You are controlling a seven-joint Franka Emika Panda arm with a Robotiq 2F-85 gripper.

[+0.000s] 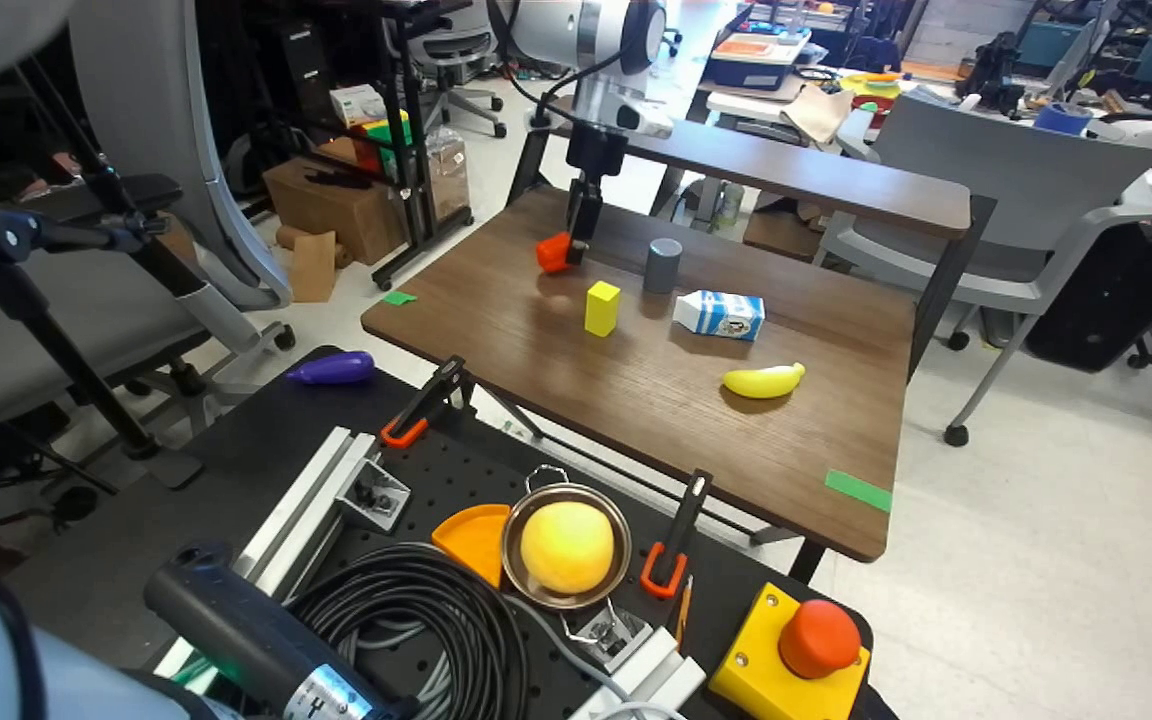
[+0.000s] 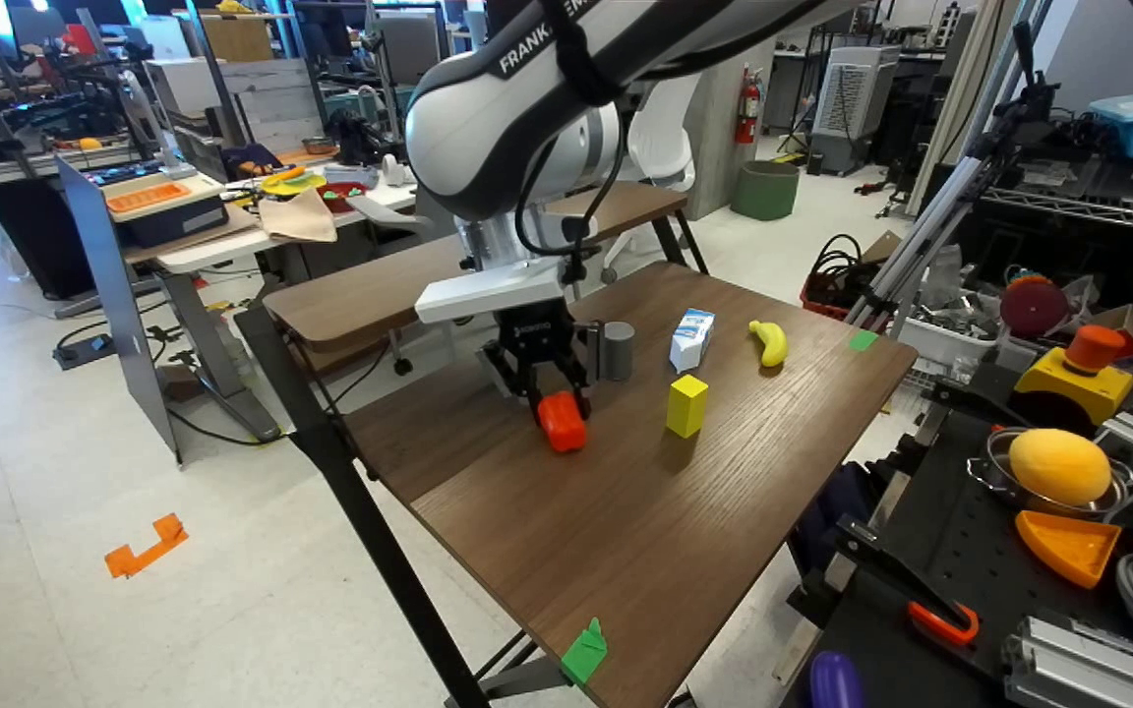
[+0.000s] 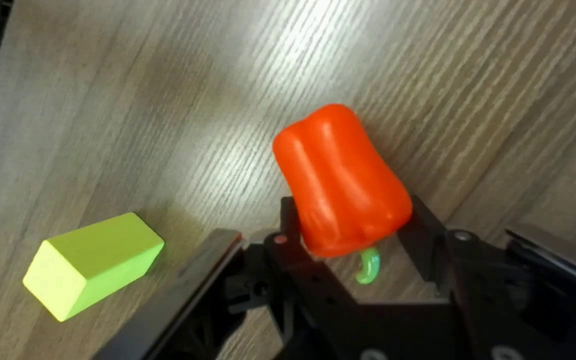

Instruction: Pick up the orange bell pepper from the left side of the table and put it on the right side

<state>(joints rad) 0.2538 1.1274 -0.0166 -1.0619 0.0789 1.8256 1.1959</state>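
Note:
The orange bell pepper (image 1: pixel 553 253) is glossy orange-red with a small curved green stem. It also shows in an exterior view (image 2: pixel 563 423) and in the wrist view (image 3: pixel 340 180). My gripper (image 3: pixel 354 212) is shut on the pepper, one black finger against each side near the stem end. The pepper's other end sticks out past the fingertips. My gripper points down at the table (image 1: pixel 496 290), near its far edge in an exterior view (image 1: pixel 577 252). The pepper is at or slightly above the tabletop; I cannot tell which.
A yellow block (image 1: pixel 602 309) stands upright near the gripper, also in the wrist view (image 3: pixel 93 265). A grey cylinder (image 1: pixel 663 266) stands close by. A blue-and-white milk carton (image 1: pixel 721 315) and a yellow banana (image 1: pixel 764 381) lie farther along. A raised shelf (image 1: pixel 786 175) runs along one side.

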